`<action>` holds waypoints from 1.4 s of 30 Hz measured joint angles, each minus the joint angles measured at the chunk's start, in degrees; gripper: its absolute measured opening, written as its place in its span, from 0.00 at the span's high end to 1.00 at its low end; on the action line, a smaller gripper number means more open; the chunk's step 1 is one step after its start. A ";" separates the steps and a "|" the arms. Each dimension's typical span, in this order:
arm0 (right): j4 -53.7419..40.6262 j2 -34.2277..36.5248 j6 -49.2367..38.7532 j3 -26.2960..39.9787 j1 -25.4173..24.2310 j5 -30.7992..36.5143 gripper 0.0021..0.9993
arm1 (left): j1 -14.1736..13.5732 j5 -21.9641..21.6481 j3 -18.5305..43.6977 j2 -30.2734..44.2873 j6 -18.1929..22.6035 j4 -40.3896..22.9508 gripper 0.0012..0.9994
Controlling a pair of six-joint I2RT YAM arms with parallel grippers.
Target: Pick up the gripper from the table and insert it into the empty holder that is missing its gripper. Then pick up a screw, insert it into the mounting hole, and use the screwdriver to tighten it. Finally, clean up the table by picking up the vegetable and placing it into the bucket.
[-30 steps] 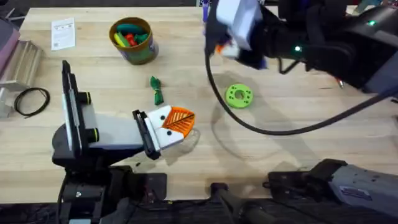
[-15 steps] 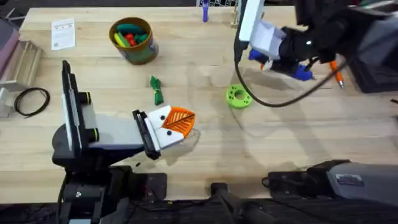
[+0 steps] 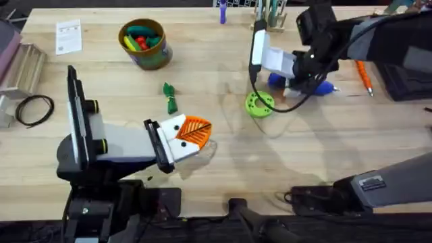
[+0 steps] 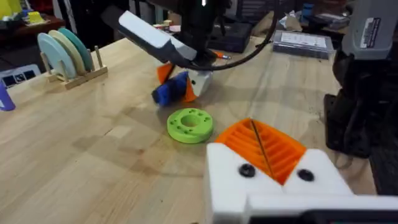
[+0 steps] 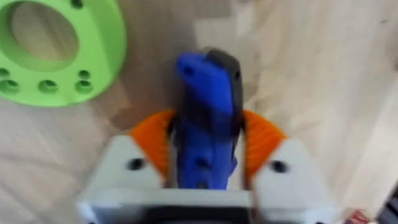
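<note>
The blue screwdriver (image 5: 205,118) is held between the orange ribbed pads (image 5: 153,140) of the right gripper (image 3: 297,77), which is closed firmly around its body. Compared with one second ago, this gripper has been brought down from a high position close under the camera to the table (image 3: 324,148), and the screwdriver is now low over the wood, just beside the lime-green disc with holes (image 3: 259,104). It is judged that the tool is being set down or lowered after use, so the screw step seems near its end. The left gripper (image 3: 191,133) has not been moved; its two orange pads (image 4: 264,146) are seen pressed together with nothing between them. The dark-green vegetable (image 3: 170,97) is still lying on the table, between the left gripper and the bucket (image 3: 143,44), so the cleaning step is not yet done.
</note>
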 joint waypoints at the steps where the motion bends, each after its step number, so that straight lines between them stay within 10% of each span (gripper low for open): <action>1: 0.33 -0.23 -0.17 0.32 0.00 0.21 0.47 | 0.00 0.00 0.00 0.00 0.01 -0.01 0.99; 4: 0.96 -0.89 -0.65 0.57 0.00 1.23 0.10 | 0.00 0.00 0.00 0.00 -0.01 0.00 0.99; 9: 0.34 -3.51 -0.84 0.55 0.17 2.66 0.07 | 0.00 0.00 0.00 0.00 0.17 0.00 0.96; 14: 0.32 -12.02 0.20 0.55 1.00 3.11 0.05 | 0.00 0.00 0.00 0.00 0.20 -0.01 0.17; 16: 0.80 -16.17 2.10 0.55 1.51 3.09 0.04 | 0.00 0.01 0.00 0.00 0.08 -0.01 0.03; 25: 6.23 -29.19 26.38 0.55 4.67 1.41 0.04 | 0.00 -0.67 0.00 0.00 -0.07 0.19 0.01; 33: -0.63 -38.31 49.97 0.55 9.24 0.43 0.04 | 1.26 -9.87 0.30 0.04 -9.21 1.24 0.01; 42: -9.91 -53.54 66.85 0.55 7.76 0.55 0.04 | 5.85 -18.39 17.03 9.53 -4.21 -18.37 0.01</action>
